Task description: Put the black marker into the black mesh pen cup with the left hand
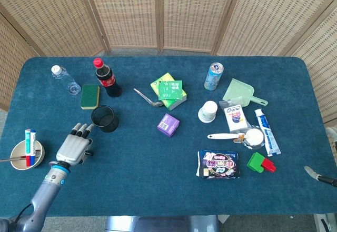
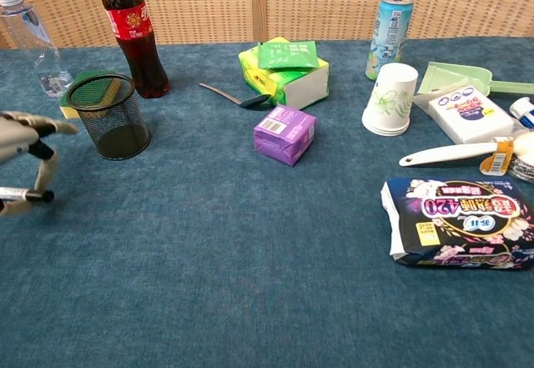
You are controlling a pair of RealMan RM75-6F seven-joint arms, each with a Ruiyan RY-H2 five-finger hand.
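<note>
The black marker (image 2: 27, 194) shows at the left edge of the chest view, lying level, pinched between the thumb and a finger of my left hand (image 2: 25, 138). In the head view my left hand (image 1: 73, 148) covers the marker and sits just near-left of the black mesh pen cup (image 1: 104, 119). The cup (image 2: 108, 118) stands upright and empty, to the right of the hand and a little beyond it. Only a sliver of my right hand (image 1: 317, 175) shows at the table's near right edge, so its pose is unclear.
A cola bottle (image 1: 107, 78), green sponge (image 1: 90, 96) and water bottle (image 1: 66, 80) stand behind the cup. A bowl with pens (image 1: 28, 153) lies left of my left hand. A purple box (image 1: 168, 124), tissue packs (image 1: 169, 91) and several items fill the middle and right.
</note>
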